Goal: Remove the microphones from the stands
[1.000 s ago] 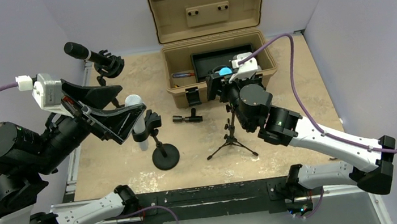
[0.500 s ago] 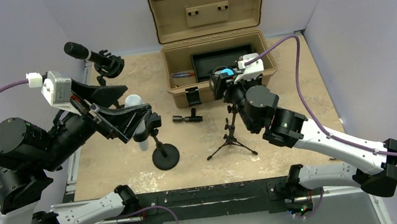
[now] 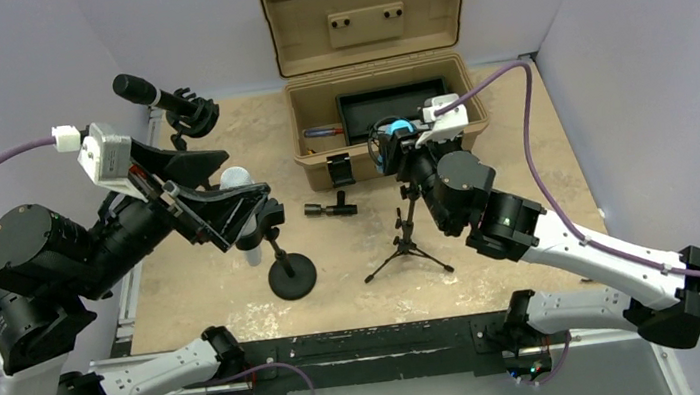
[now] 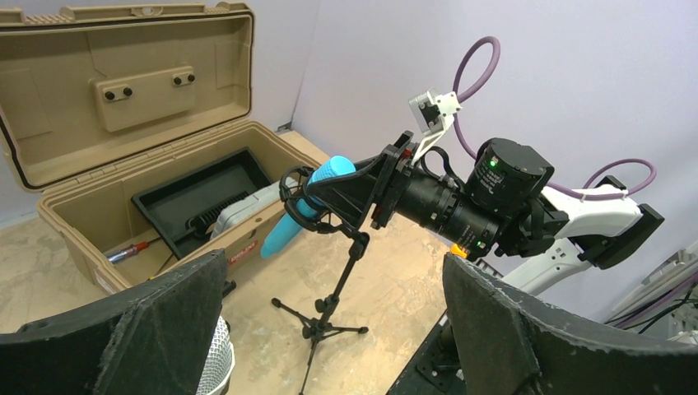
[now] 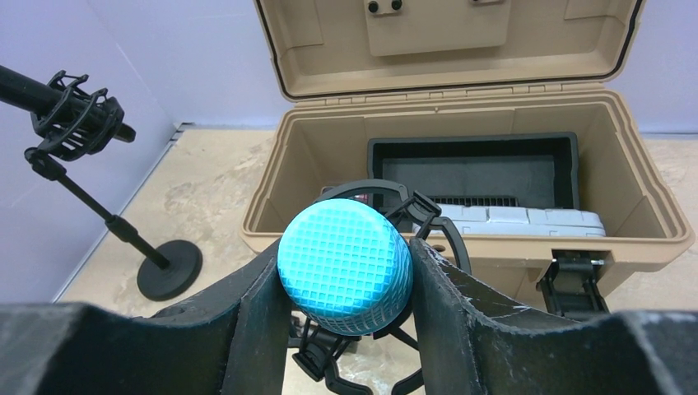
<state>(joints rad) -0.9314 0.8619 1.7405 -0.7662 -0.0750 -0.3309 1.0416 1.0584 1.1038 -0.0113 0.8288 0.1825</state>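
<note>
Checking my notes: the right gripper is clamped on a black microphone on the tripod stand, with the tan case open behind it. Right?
No. The microphone in the right gripper is blue, not black; the right wrist view shows it. It sits on the tripod stand, tan case open behind.

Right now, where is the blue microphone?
Top view, right of centre: the blue microphone sits in the shock mount atop the tripod stand, in front of the tan case, clasped by the right tool.

open case [image 3: 317,169] at the back of the worktop [image 3: 524,166], tripod stand [image 3: 408,241] just in front of it, microphone [image 3: 400,128] on top; clip [image 3: 331,208] lies left of the tripod, round-base stand [image 3: 291,275] further left, corner stand [image 3: 185,117] back left.
</note>
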